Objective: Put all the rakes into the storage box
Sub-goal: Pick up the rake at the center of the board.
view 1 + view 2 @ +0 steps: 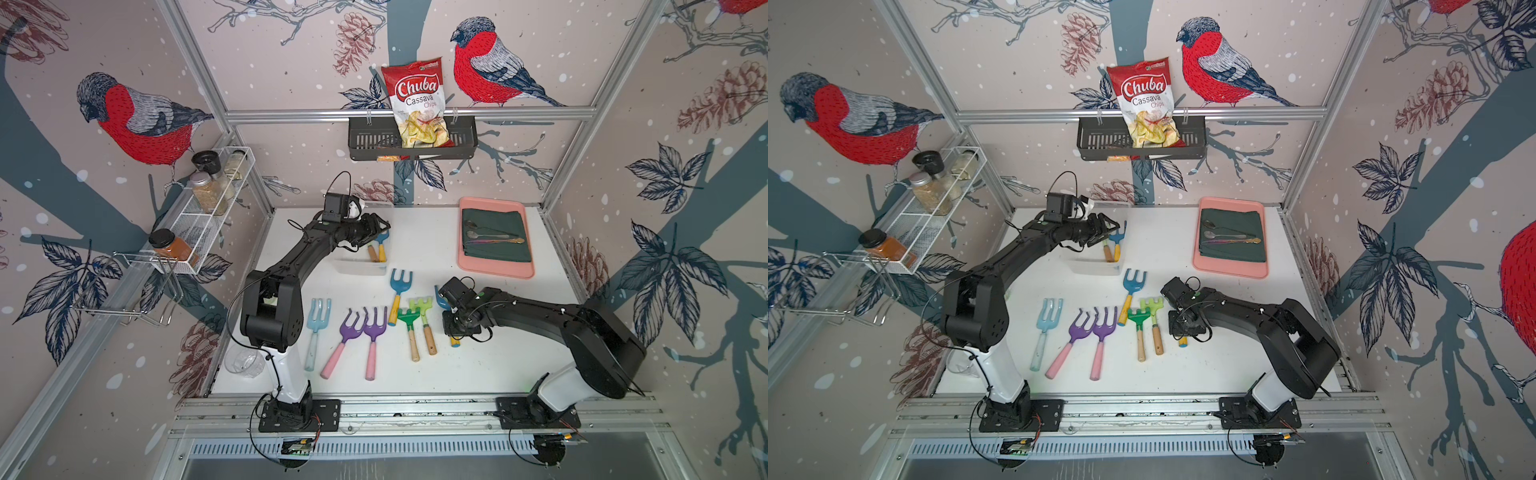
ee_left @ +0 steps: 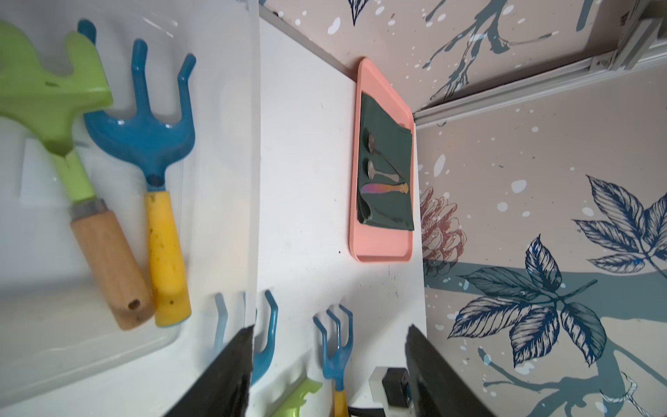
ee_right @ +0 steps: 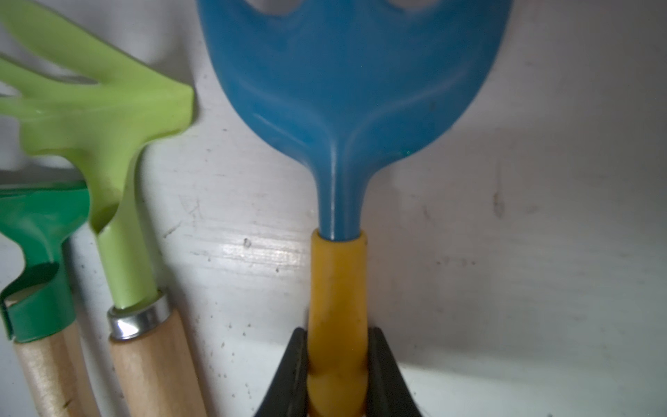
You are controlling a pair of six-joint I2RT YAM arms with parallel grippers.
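- White counter is crowded; lifting could knock the lime rake just beside.
- Storage box, clear, holds two rakes; a third may snag its rim.
- Pink tray holds cloth and spoons.
- Blue rake is well apart from the box, right end effector clamped on its yellow handle.
- Left end effector, jaws apart, empty, hangs just above the box, possibly blocking.

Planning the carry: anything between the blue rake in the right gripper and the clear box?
Yes. The right gripper is shut on the held rake, at its yellow handle. A second blue rake lies between it and the storage box, passable if lifted. The left gripper hangs open over the box, likely the real obstruction.
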